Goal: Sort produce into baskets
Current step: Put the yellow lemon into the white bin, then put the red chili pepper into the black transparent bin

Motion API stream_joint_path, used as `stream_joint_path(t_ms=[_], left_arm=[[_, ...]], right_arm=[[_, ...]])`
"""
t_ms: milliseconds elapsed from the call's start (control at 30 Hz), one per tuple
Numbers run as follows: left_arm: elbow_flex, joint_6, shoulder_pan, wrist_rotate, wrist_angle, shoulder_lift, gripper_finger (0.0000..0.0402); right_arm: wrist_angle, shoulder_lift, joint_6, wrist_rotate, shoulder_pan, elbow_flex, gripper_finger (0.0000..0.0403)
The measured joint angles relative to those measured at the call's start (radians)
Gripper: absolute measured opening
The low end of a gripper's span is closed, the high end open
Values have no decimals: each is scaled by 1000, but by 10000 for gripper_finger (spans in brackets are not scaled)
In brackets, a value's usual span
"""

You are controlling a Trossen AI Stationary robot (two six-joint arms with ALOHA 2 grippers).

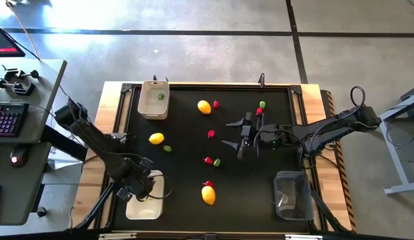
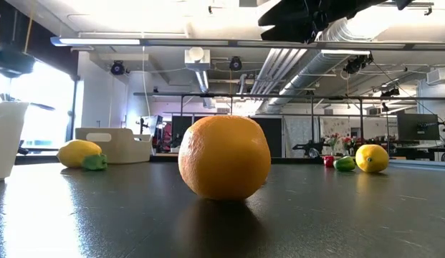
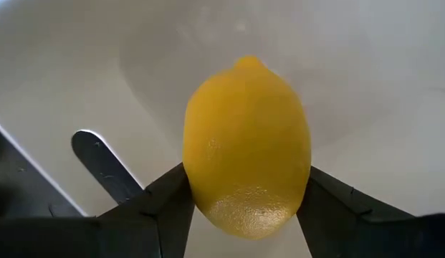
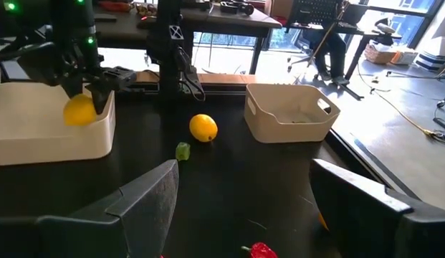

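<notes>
The high view looks straight down over the whole black table (image 1: 193, 180), both arms in frame. The low view sits at tabletop level, facing the room, very close to an orange (image 2: 224, 156). The left wrist view looks down into the white tray (image 3: 100, 79) — nearly touching its held lemon (image 3: 247, 147). The right wrist view faces across the table, sharing that tray (image 4: 43, 132) and the beige tub (image 4: 290, 113) with the high view.

A glossy yellow oval lemon (image 3: 247, 147) sat against the plain white shallow tray (image 3: 365, 79); the table (image 1: 187, 180) was matte black, dotted with small red pieces (image 1: 211, 133).
</notes>
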Motion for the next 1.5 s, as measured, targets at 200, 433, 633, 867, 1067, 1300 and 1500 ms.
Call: stream_joint_path(t_ms=[200,433,633,867,1067,1300,1500], left_arm=[[0,-24,3,-1,8,30,199],[0,-91,23,-12,7,36,226],[0,-114,31,22,-8,35,242],[55,-96,29,67,-90,35,239],[140,-106,29,46,-143,18,215],[141,-119,80,-71,-93,-93,127],[96,-6,197,-120,80,-225,47]], right_arm=[[0,0,0,0,0,0,304],[0,0,0,0,0,0,304],[0,0,0,0,0,0,304],[0,0,-1,0,0,0,304],[-13,0,-3,0,0,0,304],[-71,1,-3,24,-5,0,275],[-77,6,-18,33,-6,0,170]])
